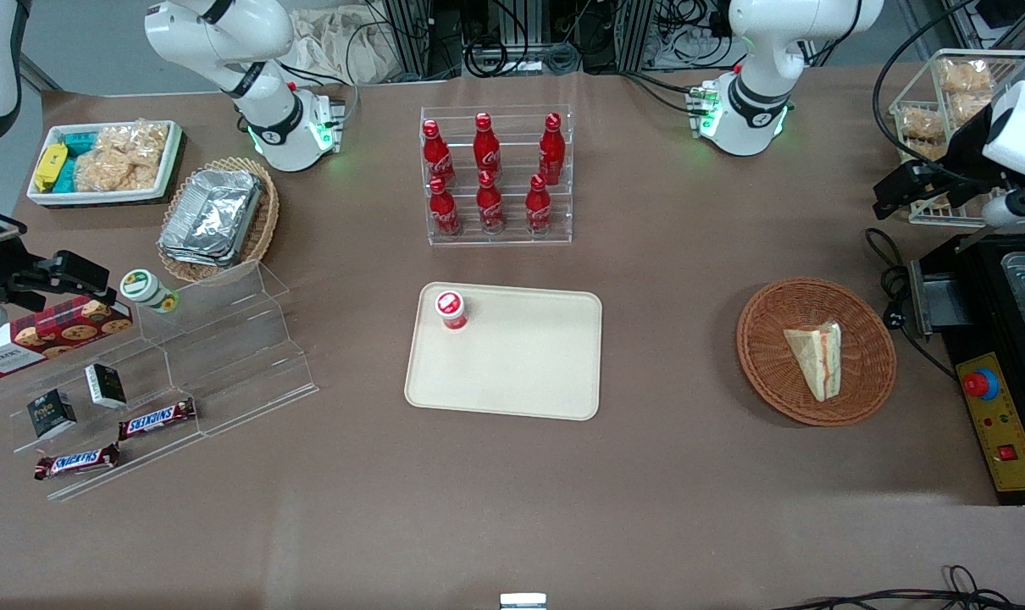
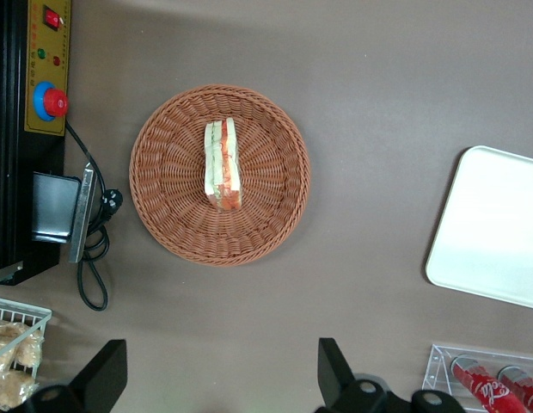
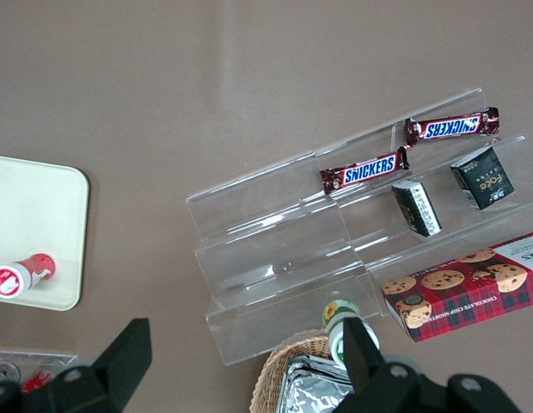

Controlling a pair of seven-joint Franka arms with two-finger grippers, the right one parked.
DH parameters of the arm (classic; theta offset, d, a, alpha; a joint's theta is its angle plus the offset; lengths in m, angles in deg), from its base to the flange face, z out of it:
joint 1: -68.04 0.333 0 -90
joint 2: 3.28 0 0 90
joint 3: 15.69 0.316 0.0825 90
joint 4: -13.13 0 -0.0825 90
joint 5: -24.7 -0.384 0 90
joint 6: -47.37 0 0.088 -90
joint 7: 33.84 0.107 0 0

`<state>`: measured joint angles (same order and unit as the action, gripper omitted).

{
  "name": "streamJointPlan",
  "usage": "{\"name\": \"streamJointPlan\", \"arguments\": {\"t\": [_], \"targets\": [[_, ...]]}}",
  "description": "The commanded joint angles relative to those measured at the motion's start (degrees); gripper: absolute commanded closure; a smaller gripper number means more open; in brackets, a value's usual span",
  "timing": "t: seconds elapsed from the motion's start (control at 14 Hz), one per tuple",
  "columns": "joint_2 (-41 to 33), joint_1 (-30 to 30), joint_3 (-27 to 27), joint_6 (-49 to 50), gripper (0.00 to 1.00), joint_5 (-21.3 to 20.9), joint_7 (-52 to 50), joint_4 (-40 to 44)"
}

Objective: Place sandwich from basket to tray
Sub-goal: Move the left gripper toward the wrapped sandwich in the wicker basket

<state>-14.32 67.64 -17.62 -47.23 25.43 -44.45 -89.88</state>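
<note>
The sandwich [image 1: 817, 360] [image 2: 222, 163], a pale wedge with a red and green filling stripe, lies in the round reddish-brown basket [image 1: 762, 339] [image 2: 176, 219] toward the working arm's end of the table. The cream tray [image 1: 521, 373] [image 2: 499, 232] lies flat at the table's middle. My left gripper [image 1: 889, 196] [image 2: 220, 379] hangs high above the table, farther from the front camera than the basket. It is open with nothing between its fingers, well apart from the sandwich.
A small red-capped bottle [image 1: 451, 309] stands on the tray's corner. A clear rack of cola bottles [image 1: 495, 174] is farther back. A black machine with a red button [image 1: 1000, 407], its cable [image 1: 894, 280] and a wire basket of snacks [image 1: 944, 102] flank the basket.
</note>
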Motion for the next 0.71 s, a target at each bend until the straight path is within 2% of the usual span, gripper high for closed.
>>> {"name": "streamJointPlan", "arguments": {"t": [0.0, 0.36, 0.43, 0.64], "targets": [[-1.0, -0.8, 0.4, 0.2, 0.00, -0.4, 0.5, -0.7], [0.5, -0.1, 1.0, 0.6, 0.00, 0.1, 0.9, 0.4], [1.5, 2.0, 1.7, 1.3, 0.00, 0.8, 1.0, 0.4], [8.2, 3.1, 1.8, -0.8, 0.00, 0.5, 1.0, 0.3]]}}
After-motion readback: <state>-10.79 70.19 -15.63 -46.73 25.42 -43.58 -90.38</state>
